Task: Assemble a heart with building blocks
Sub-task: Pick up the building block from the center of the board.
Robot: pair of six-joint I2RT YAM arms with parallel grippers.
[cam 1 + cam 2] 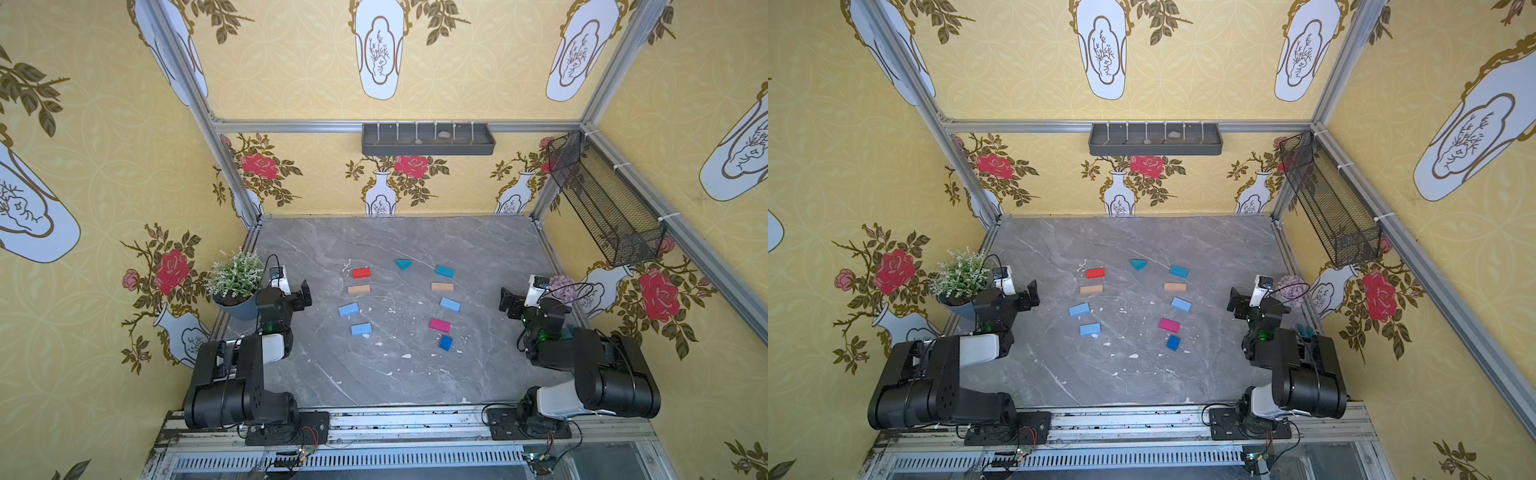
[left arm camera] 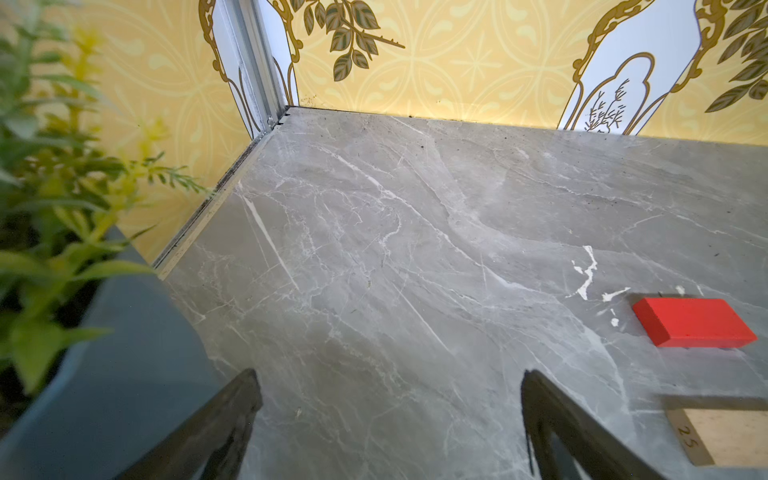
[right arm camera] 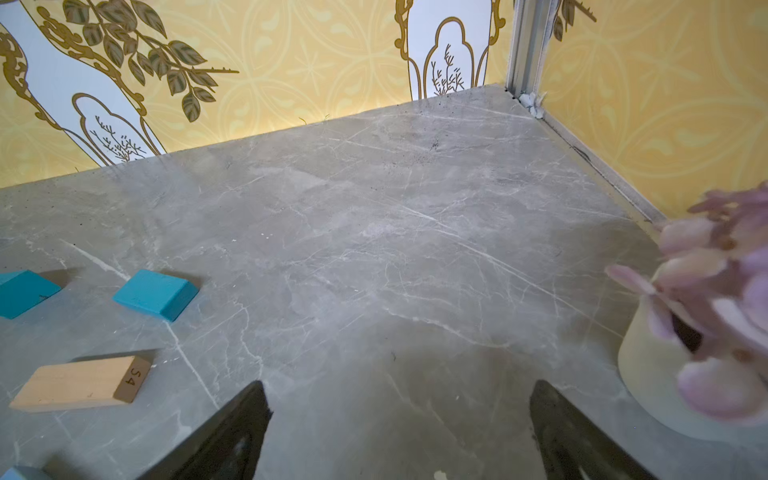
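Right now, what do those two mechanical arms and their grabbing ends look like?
The left arm and right arm are chunky black jointed segments, each with one white shell section and a small green light. Thin black cables loop over the wrists. Each ends in a black pincer, left pincer and right pincer, with two flat, tapering dark fingers.

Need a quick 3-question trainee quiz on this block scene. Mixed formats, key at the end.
1. True or false: the left gripper is holding a block.
2. Which block lies nearest the dark-blue cube? A red, B magenta, C teal triangle.
3. How many light blue blocks lie on the table?

Key
1. False. It is open and empty.
2. B
3. Three
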